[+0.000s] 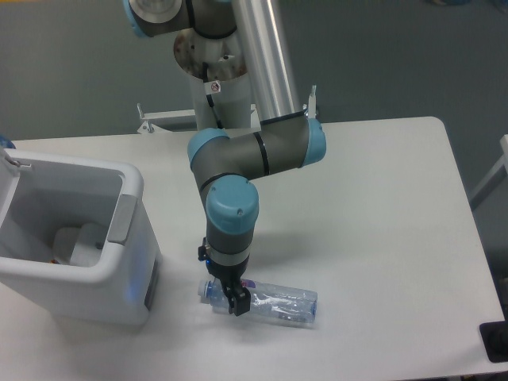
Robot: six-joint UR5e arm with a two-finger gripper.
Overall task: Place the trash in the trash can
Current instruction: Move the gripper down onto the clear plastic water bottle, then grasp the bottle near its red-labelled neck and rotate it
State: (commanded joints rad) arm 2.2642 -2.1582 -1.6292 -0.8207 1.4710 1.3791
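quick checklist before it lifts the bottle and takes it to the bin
1. Gripper down at the bottle, near its cap end: ok.
2. Fingers closed firmly on the bottle: cannot tell, the wrist hides the contact.
3. Bottle lying flat on the table, not yet lifted: ok.
4. Trash can lid open, mouth unobstructed: ok.
5. Room inside the trash can; something white already lies at the bottom: ok.
6. Path from bottle left to the trash can free of other things: ok.

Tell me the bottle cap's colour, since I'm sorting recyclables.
White. The cap shows at the bottle's left end in the fixed camera view.
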